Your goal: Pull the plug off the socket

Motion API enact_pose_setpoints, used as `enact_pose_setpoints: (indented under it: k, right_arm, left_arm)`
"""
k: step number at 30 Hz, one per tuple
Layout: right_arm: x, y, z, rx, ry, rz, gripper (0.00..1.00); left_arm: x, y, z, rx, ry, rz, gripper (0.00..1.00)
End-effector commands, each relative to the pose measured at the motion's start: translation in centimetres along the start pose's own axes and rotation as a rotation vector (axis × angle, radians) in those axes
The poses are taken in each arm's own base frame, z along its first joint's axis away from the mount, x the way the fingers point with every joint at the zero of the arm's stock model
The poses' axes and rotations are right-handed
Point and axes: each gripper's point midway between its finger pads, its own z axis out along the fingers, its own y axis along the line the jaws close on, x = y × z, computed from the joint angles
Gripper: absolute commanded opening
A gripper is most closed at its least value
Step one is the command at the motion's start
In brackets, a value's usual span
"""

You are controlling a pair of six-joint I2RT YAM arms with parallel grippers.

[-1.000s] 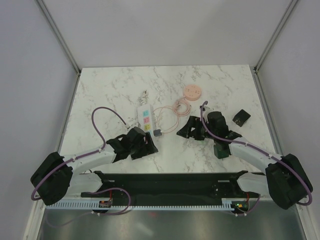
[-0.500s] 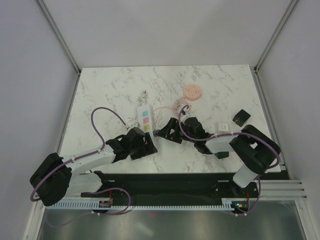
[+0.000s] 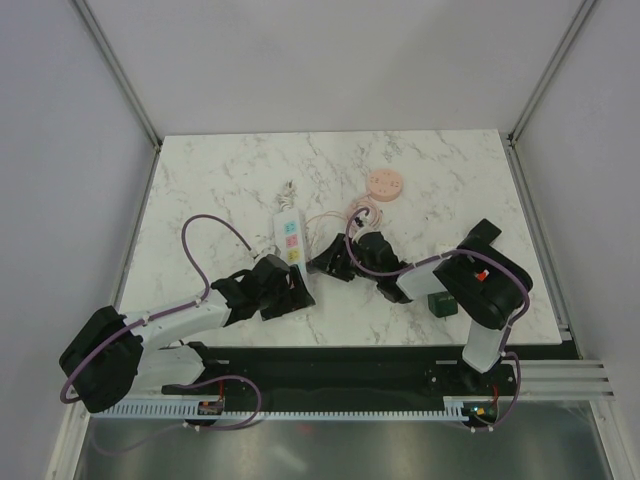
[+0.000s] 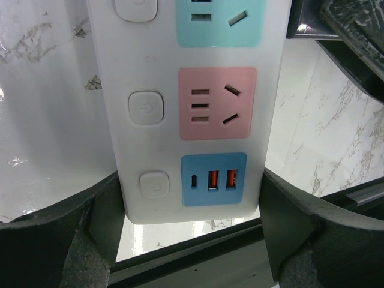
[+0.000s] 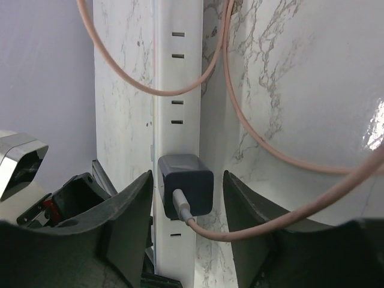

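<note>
Okay, the white rectangular power strip [image 3: 291,240] lies left of the middle of the white marble-patterned table [image 3: 450,170], long axis running away from the arms, and the dark grey cube-shaped plug [image 5: 186,183] is seated in its right-hand side near the near end. The right gripper [image 5: 188,177] has its fingers spread wide around that plug, one on each side, with a visible gap on both sides, so it has hold of nothing. The left gripper [image 4: 191,180] is clamped across the strip's near end, fingers pressed against both long edges beside the blue USB panel. A pink cable [image 3: 356,214] leaves the plug, loops across the table and ends in a coil just beside the round pink disc [image 3: 384,183] farther back.
</note>
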Motion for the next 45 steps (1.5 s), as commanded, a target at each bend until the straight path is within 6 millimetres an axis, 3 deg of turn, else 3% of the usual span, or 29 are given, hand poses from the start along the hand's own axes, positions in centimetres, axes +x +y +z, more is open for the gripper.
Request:
enact_pose_setpoints:
  k: [1,12,15,16,27,33,35,42,45]
  right_arm:
    - [-1.4,2.3,0.9,-0.075,-0.051,-0.015,0.56]
    - [-1.4,1.9,0.4,-0.060,-0.062,-0.010,0.20]
    - [-1.4,1.7,0.1,-0.055,-0.068,-0.006,0.01]
    - [-1.5,1.8,0.1,-0.057,-0.071,-0.005,0.00]
    - [-1.9,2.3,-0.9,-0.116,-0.066,0.020,0.00]
    - [-0.1,0.2,-0.6,-0.141,-0.020,0.096,0.00]
    - [0.1,0.5,-0.6,-0.165,-0.009,0.103,0.00]
    - [-1.4,2.0,-1.2,-0.125,-0.032,-0.008,0.00]
    - [-2.0,0.7,-1.7,-0.045,-0.056,-0.057,0.00]
  left_arm:
    - [2.4,4.7,0.0,-0.164,0.070,-0.002,0.02]
    - [2.7,5.1,0.1,-0.173,0.078,-0.023,0.02]
    - [2.7,5.2,0.0,-0.173,0.070,-0.025,0.02]
    - [2.7,5.2,0.0,-0.174,0.071,-0.025,0.02]
    - [2.7,5.2,0.0,-0.168,0.072,-0.033,0.02]
    - [2.7,5.2,0.0,-0.164,0.073,-0.037,0.02]
    - [2.8,5.2,0.0,-0.162,0.073,-0.037,0.02]
    - [2.9,5.3,0.0,-0.164,0.076,-0.038,0.02]
    - [2.8,5.2,0.0,-0.160,0.073,-0.040,0.02]
